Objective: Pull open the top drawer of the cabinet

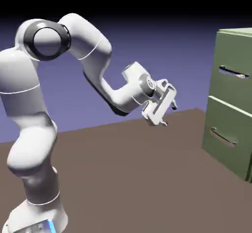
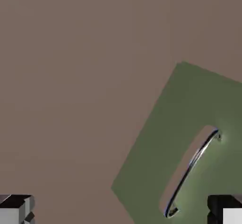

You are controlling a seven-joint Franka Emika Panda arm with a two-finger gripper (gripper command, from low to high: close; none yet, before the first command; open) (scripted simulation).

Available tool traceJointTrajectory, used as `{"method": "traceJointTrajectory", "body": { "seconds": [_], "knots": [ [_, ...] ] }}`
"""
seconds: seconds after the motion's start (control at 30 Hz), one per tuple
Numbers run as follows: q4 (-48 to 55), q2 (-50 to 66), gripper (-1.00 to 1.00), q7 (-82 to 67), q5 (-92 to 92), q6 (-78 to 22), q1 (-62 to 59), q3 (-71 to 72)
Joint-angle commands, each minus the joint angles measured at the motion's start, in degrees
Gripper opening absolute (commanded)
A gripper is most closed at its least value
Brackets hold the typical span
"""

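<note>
Tool [image 1: 169, 114] open — cabinet [image 1: 231, 104] well apart.

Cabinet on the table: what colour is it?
Olive green cabinet, shown best in the exterior view.

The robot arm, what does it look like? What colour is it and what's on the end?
The arm is smooth, glossy white, built of fat rounded tube pieces with thin seams between them. A dark grey round cap sits on its top joint, and a blue glow shows at its foot. On the end is a white boxy gripper with two small grey fingertips.
</note>
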Motion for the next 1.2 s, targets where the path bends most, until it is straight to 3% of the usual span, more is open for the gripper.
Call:
{"method": "traceJointTrajectory", "body": {
  "seconds": [0.0, 1.17],
  "knots": [
    [0.99, 1.23, 0.0, -2.38, -2.5, -0.39, -1.01, 1.25],
    [35.58, 44.18, 0.0, -85.56, -89.71, -13.93, -34.6, 45.04]
  ]
}}
